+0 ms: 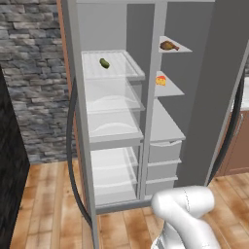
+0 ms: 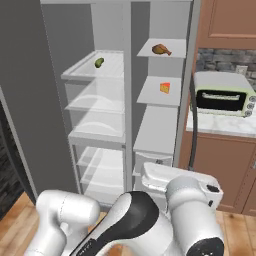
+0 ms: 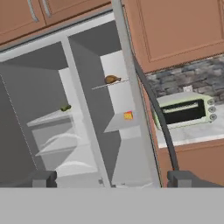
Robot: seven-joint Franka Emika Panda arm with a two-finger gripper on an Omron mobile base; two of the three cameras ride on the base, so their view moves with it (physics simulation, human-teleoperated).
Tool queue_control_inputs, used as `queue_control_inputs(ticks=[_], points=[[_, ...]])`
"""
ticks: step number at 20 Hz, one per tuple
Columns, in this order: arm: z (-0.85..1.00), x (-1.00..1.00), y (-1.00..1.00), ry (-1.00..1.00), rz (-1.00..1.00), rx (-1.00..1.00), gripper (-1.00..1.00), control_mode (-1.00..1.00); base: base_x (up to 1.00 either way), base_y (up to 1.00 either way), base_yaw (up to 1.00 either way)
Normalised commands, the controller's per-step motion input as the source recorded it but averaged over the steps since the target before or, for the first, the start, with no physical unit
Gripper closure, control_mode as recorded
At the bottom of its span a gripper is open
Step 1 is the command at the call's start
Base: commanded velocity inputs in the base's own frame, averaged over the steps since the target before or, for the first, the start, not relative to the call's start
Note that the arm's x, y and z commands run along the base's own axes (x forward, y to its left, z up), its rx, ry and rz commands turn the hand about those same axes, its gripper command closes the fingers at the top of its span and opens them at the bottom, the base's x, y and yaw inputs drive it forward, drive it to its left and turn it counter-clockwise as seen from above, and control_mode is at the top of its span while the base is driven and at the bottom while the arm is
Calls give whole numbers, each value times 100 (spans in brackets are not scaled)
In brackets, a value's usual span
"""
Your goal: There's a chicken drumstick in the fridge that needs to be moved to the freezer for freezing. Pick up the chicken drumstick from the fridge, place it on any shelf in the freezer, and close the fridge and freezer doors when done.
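your gripper (image 3: 111,178) stands wide open with nothing between its tips, well back from the open fridge. the chicken drumstick (image 3: 112,79) lies far ahead of it and above, on the top shelf (image 3: 114,84) of the right compartment (the cheese wedge (image 3: 127,115) sits one shelf lower). raise the hand to that shelf before you reach in. the drumstick lies flat, long axis across the shelf, thick end left, bone end right; close across its narrow width.
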Motion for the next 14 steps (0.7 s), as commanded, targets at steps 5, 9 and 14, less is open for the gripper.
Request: queue_control_inputs(ticks=[5,9,14], points=[[-52,47,-34,-1,21,3,-100,-100,0,0,0],[-53,53,-5,-7,12,0,-100,-100,0,0,0],[-31,59,0,-7,2,0,-100,-100,0,0,0]])
